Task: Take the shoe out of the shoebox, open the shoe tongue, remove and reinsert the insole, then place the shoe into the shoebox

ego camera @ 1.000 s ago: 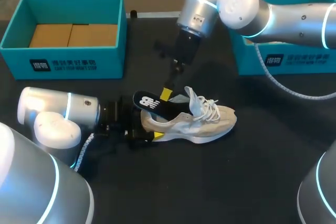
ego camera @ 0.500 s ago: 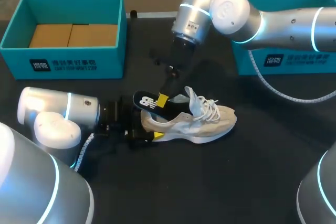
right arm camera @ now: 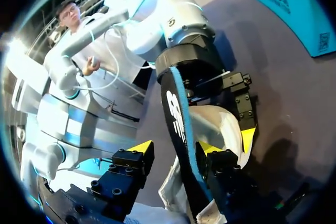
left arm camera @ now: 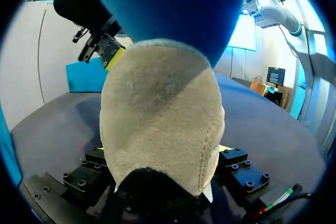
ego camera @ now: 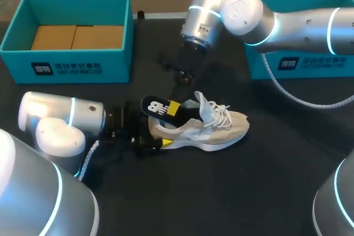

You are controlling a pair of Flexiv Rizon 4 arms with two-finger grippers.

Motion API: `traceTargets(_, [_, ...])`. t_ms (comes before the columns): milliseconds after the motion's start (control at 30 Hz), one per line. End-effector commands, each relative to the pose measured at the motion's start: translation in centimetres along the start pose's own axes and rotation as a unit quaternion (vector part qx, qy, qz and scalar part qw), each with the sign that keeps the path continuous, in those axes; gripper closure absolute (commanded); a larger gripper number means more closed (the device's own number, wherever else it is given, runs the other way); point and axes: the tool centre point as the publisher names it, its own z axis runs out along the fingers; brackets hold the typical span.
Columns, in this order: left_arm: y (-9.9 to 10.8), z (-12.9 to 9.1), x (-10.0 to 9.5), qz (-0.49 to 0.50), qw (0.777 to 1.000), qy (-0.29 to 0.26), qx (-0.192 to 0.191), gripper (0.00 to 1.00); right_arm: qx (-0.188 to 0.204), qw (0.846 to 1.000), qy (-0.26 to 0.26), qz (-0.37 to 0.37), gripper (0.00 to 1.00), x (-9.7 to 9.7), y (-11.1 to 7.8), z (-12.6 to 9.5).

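Note:
A beige shoe point(ego camera: 213, 125) lies on its sole mid-table, toe to the right. My left gripper point(ego camera: 152, 136) comes in low from the left and is shut on the heel point(left arm camera: 157, 124), a finger on each side. A black insole point(ego camera: 157, 107) with a blue underside point(left arm camera: 168, 3) stands up out of the heel opening. My right gripper point(ego camera: 172, 106) hangs over it from above. In the right wrist view the insole point(right arm camera: 181, 129) runs between that gripper's point(right arm camera: 173, 148) open fingers, against one pad point(right arm camera: 207, 147) and apart from the other.
A teal shoebox point(ego camera: 66, 67) with cardboard inside stands at the back left. A second teal box point(ego camera: 310, 62) stands at the back right, under my right arm. Bare dark table lies in front of and to the right of the shoe.
My right arm has swung a little left and its gripper has shifted slightly at the upright insole. The shoe and my left arm have stayed in place.

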Motion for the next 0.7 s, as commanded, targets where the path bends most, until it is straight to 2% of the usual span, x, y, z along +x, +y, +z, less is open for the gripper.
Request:
traceTargets(33, [0.1,0.1,-0.1,0.000,1.000,0.000,-0.001,1.00,0.006,1.000,0.015,0.000,0.51,-1.2,0.5,0.2])
traceTargets(200, [0.1,0.1,-0.1,0.000,1.000,0.000,-0.001,1.00,0.000,1.000,0.017,-0.003,0.58,-1.3,0.5,0.3])
traceTargets(333, [0.1,0.1,-0.1,0.000,1.000,0.000,-0.001,1.00,-0.008,1.000,0.015,-0.009,0.69,-1.2,0.6,0.3])
traceTargets(433, [0.1,0.1,-0.1,0.000,1.000,0.000,-0.001,1.00,-0.018,1.000,0.019,-0.012,0.82,-1.0,0.9,0.4])
traceTargets(467, [0.1,0.1,-0.1,0.000,1.000,0.000,-0.001,1.00,-0.020,1.000,0.020,-0.011,0.95,-1.0,0.9,0.5])
traceTargets(500, [0.1,0.1,-0.1,0.000,1.000,0.000,-0.001,1.00,-0.024,0.999,0.021,-0.014,1.00,-0.9,0.9,0.5])
traceTargets(700, [0.1,0.1,-0.1,0.000,1.000,0.000,-0.001,1.00,-0.071,0.997,0.002,-0.038,1.00,0.3,1.8,-0.5])
